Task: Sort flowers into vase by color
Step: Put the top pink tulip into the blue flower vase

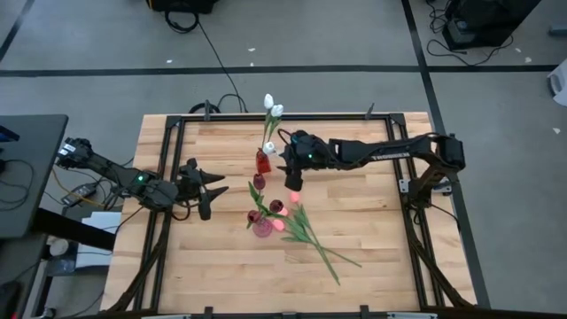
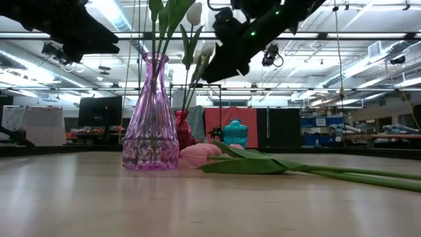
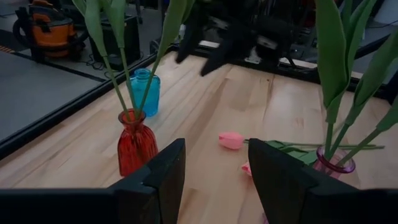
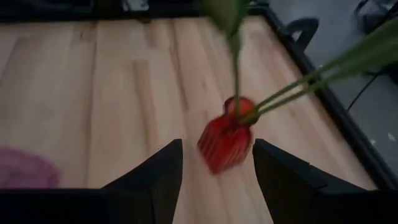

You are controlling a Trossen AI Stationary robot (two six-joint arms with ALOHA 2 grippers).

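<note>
We see a light wooden table (image 1: 372, 239) on a gray floor (image 1: 310, 35) with black tape lines (image 1: 266, 69). Long ceiling lights (image 2: 368, 62) shine above.

red vase (image 3: 137, 144), blue vase (image 3: 147, 91), pink tulip (image 3: 231, 140)

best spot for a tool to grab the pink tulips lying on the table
Take a pink tulip by its thin green stem, just behind the head, coming straight down from above. It lies flat on the table, stems trailing away from the pink vase, so fingers should close across a stem.
</note>
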